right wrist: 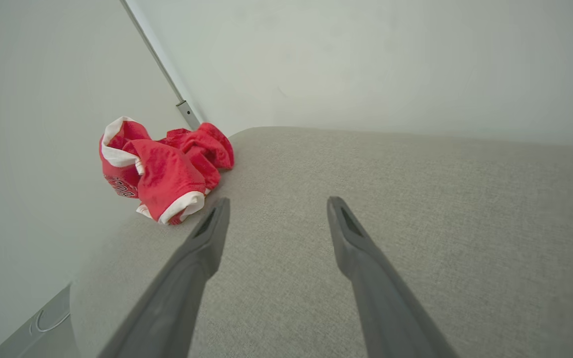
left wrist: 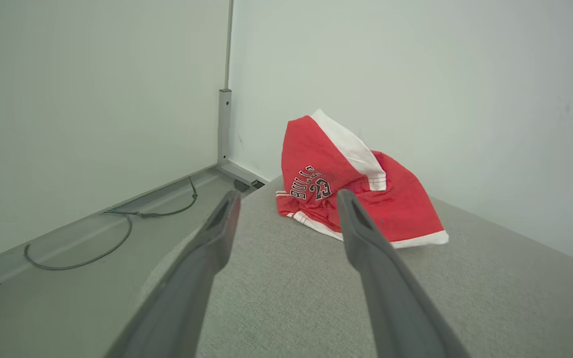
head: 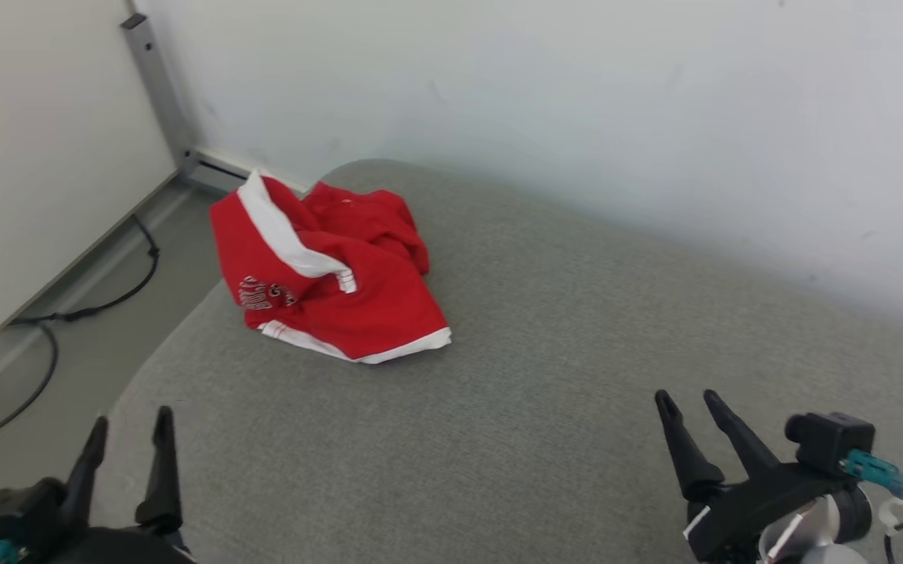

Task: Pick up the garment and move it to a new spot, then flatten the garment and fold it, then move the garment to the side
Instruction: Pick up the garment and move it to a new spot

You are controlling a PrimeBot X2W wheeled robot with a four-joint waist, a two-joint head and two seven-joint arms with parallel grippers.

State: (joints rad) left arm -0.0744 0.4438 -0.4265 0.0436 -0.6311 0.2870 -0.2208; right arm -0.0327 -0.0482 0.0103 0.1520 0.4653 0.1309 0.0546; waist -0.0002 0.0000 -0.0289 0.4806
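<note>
A crumpled red garment (head: 326, 270) with white trim and dark lettering lies bunched at the far left corner of a grey fabric surface (head: 545, 392). The left wrist view has the garment (left wrist: 351, 184) just beyond the fingertips, lettering facing the camera. From the right wrist the garment (right wrist: 162, 169) sits at the upper left. My left gripper (head: 130, 423) hovers at the lower left, open and empty, well short of the garment. My right gripper (head: 690, 399) is at the lower right, open and empty, far from it. My left gripper (left wrist: 286, 196) and my right gripper (right wrist: 275, 204) both show spread fingers.
White walls (head: 576, 102) close the far side and the left. A grey metal post (head: 157, 86) stands in the corner. A black cable (head: 52, 345) trails over the floor to the left of the surface. The surface's rounded left edge (head: 146, 368) drops to the floor.
</note>
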